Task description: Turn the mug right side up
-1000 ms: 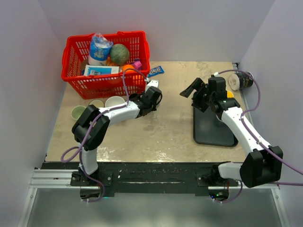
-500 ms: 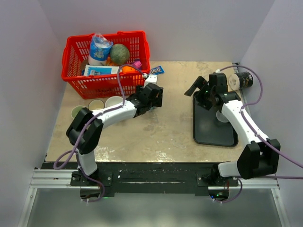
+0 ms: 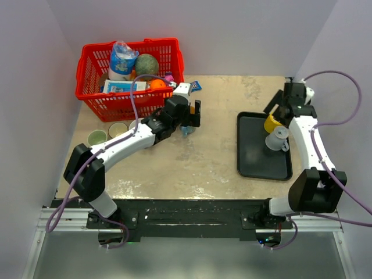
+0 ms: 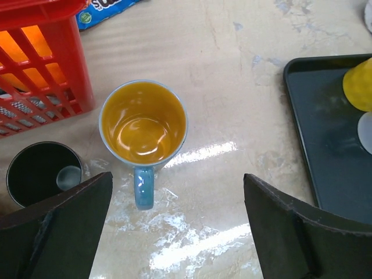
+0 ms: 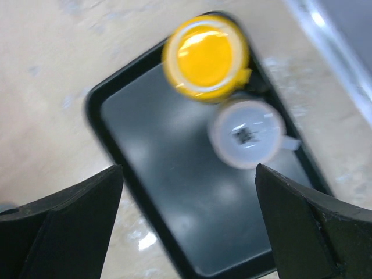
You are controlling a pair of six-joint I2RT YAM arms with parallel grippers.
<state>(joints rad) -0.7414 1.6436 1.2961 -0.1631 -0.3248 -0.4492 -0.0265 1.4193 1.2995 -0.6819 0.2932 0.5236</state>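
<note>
Currently your left hand (image 4: 177, 180) hangs spread wide directly above the mug (image 4: 143, 123), touching nothing. You see the mug standing upright on the bench (image 4: 232, 75), orange inside facing up, just beside the red basket (image 4: 35, 64) and a black cup (image 4: 43, 171). Your right hand (image 5: 189, 168), also spread wide and empty, hovers over the black tray (image 5: 145, 192), where a yellow cup (image 5: 206, 57) and a grey cup (image 5: 247, 133) stand side by side.

The top camera is looking down on the whole counter (image 3: 209, 165); the wrist cameras are viewing the mug (left) and the tray (image 4: 331, 157) (right) from closer.
</note>
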